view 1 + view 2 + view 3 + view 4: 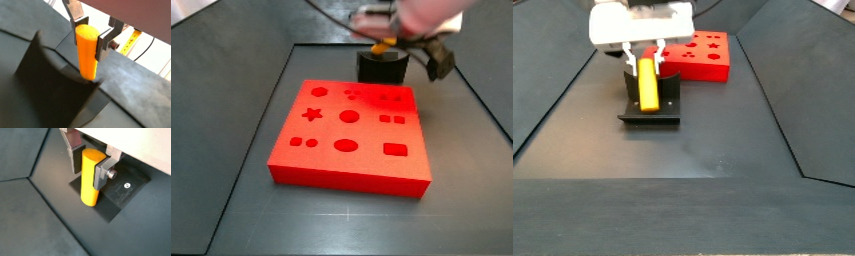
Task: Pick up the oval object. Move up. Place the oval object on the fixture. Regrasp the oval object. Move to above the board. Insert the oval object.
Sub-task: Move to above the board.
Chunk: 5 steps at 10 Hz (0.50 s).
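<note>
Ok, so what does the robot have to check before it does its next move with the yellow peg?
1. Gripper around the oval object: ok, the silver fingers sit on either side of its upper part in both wrist views.
2. Peg upright: no, it is tilted in a side view.
3. Peg's lower end on the fixture: no, it hangs above the dark bracket.
4. Fingers actually squeezing the peg: ok, they are closed on both sides of it.
5. The board not blocked: ok, its holes are uncovered.
6. The oval hole is free: ok, nothing sits in it.
</note>
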Available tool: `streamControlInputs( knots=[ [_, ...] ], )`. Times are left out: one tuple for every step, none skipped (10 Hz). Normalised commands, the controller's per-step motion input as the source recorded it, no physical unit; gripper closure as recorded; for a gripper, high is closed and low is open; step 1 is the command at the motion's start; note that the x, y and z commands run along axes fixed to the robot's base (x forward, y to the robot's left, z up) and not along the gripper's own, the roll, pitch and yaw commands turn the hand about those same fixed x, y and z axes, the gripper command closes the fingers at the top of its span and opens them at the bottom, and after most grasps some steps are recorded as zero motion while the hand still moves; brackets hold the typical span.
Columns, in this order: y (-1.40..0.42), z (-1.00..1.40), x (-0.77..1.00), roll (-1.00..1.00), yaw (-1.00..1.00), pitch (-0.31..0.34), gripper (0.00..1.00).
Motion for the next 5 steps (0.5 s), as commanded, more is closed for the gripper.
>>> streamControlInputs(
  knots=[
    [0.19, 1.00, 0.10, -0.06, 0.11, 0.130, 1.00],
    [0.18, 1.00, 0.10, -0.05, 0.12, 0.105, 1.00],
    [0.18, 1.00, 0.09, -0.04, 0.12, 0.093, 1.00],
    [0.17, 1.00, 0.09, -0.03, 0.12, 0.082, 1.00],
    [0.16, 1.00, 0.09, -0.03, 0.11, 0.071, 1.00]
  ],
)
